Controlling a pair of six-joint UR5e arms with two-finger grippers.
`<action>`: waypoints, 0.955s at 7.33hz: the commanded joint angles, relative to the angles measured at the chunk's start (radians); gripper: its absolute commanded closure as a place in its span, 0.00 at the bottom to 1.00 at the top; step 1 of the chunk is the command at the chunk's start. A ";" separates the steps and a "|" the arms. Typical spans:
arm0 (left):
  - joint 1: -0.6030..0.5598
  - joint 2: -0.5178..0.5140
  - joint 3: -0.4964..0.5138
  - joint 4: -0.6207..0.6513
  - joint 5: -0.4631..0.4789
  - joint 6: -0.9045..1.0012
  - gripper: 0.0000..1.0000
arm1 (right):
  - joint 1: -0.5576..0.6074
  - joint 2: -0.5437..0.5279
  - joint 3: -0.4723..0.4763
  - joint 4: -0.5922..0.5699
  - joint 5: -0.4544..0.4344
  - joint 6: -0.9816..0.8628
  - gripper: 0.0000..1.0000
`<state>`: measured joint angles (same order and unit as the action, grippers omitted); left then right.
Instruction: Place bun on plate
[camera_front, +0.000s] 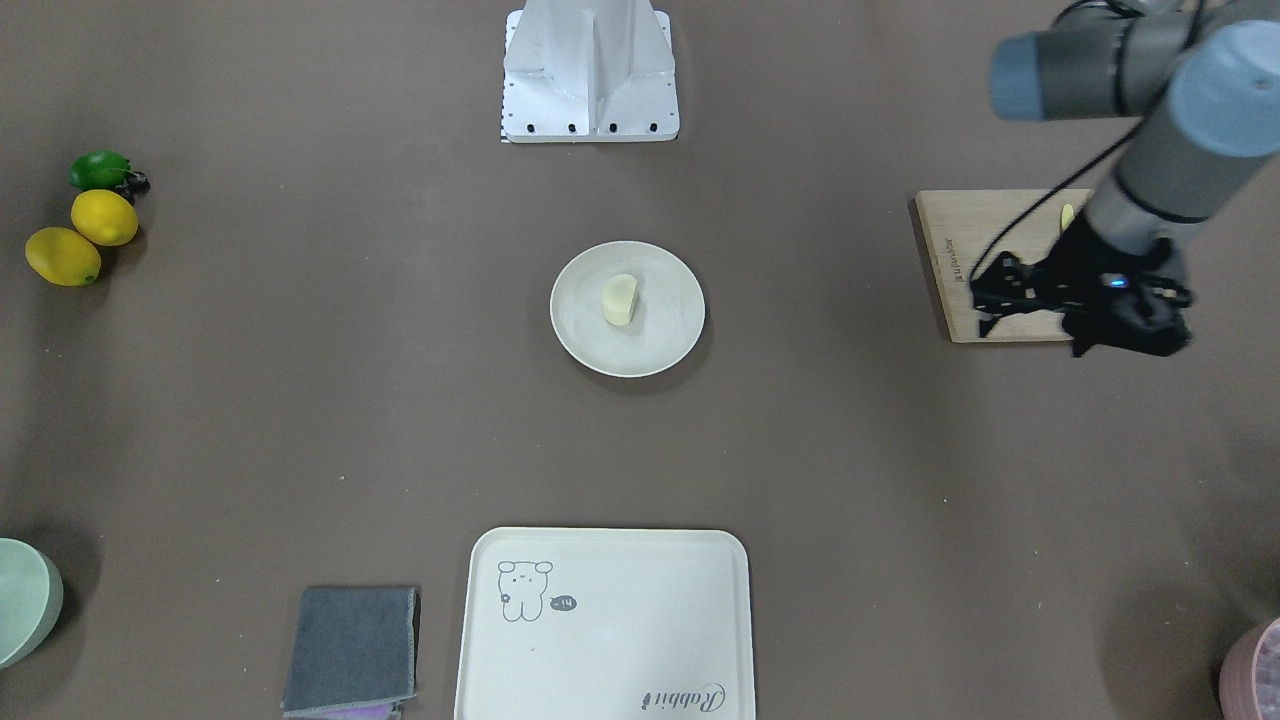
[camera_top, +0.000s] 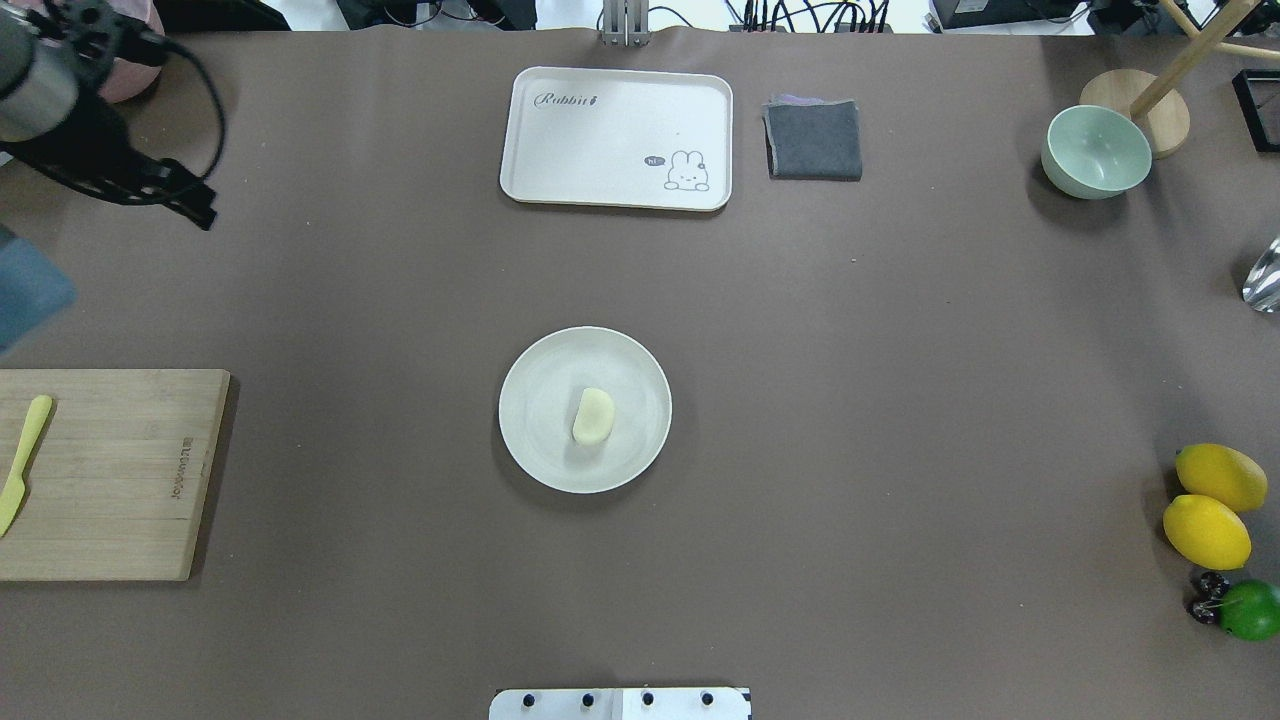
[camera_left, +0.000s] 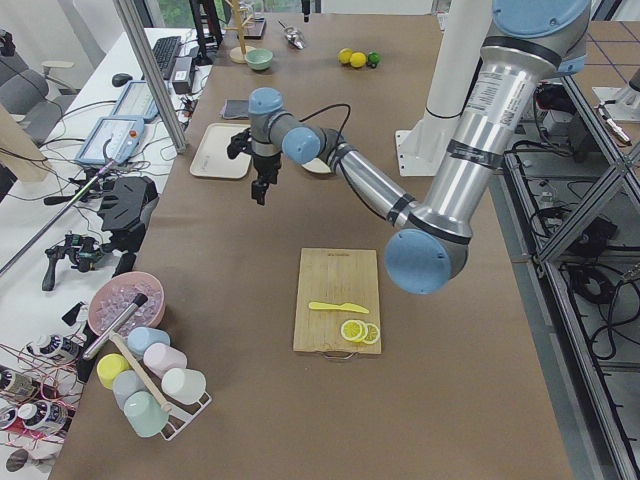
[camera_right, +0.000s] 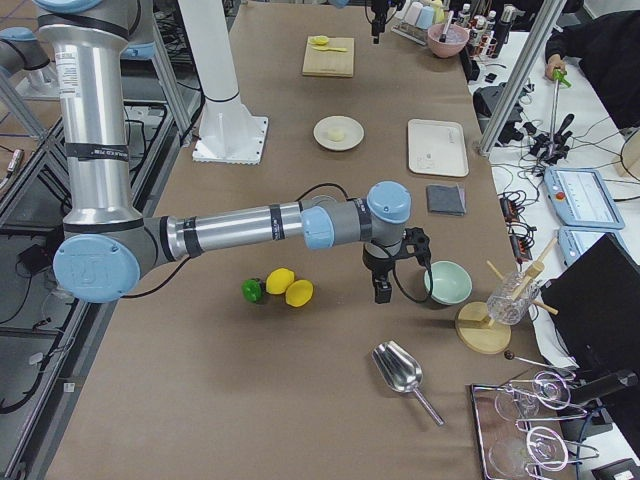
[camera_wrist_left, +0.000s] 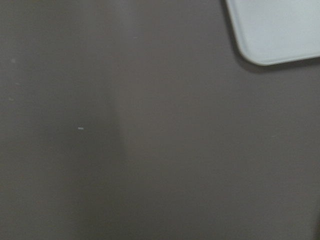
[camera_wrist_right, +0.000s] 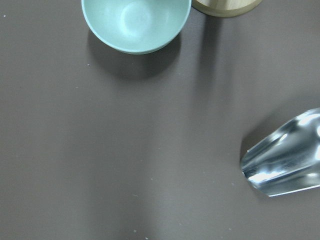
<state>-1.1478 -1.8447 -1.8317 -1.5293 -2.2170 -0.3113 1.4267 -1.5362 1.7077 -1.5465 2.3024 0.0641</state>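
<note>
Finding: the bun (camera_top: 592, 415) lies on the plate (camera_top: 535, 372), near its middle and inside the raised rim, at the centre of the bench (camera_top: 900, 400). I judge the placing done; what is left is to leave it undisturbed. Good practice: keep both arms well apart from the plate, and make any retreat high and outward so no cable or finger sweeps the rim.

My left pincer (camera_front: 985, 305) hangs above the bench between the cutting board (camera_top: 110, 470) and the tray (camera_top: 615, 135); it is wide open. My right pincer (camera_right: 381, 292) hangs beside the green bowl (camera_wrist_right: 135, 22), wide open too.

Views compared: the overhead view confirms bun and plate but misses my right arm. The left side view shows the lemon slices (camera_left: 357, 331) on the board beside the yellow knife (camera_left: 338, 307). My left wrist view shows bare bench and one tray corner.
</note>
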 joint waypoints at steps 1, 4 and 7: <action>-0.241 0.190 0.040 0.001 -0.061 0.362 0.03 | 0.050 0.002 -0.066 -0.007 0.008 -0.112 0.00; -0.360 0.265 0.062 -0.006 -0.070 0.419 0.03 | 0.055 0.002 -0.071 -0.006 0.008 -0.130 0.00; -0.365 0.285 0.054 -0.008 -0.072 0.420 0.03 | 0.060 -0.001 -0.063 -0.004 0.012 -0.130 0.00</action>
<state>-1.5105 -1.5668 -1.7769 -1.5357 -2.2883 0.1088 1.4841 -1.5362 1.6415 -1.5515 2.3131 -0.0657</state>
